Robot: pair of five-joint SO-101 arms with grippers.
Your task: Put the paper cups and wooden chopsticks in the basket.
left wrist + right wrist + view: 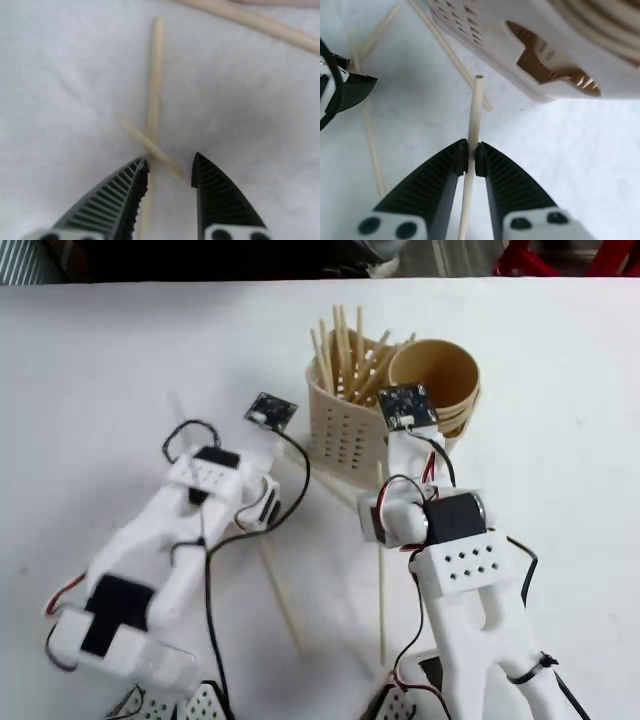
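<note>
The right end effector pinches a wooden chopstick just beside the basket. The left end effector is spread above two crossed chopsticks lying on the white worktop. The basket holds upright chopsticks and nested paper cups.

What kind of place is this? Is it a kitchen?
Probably a robot lab or workshop, not a kitchen: two white robot arms with bare wires sit at a white table, with a basket of chopsticks and paper cups to practise on.
</note>
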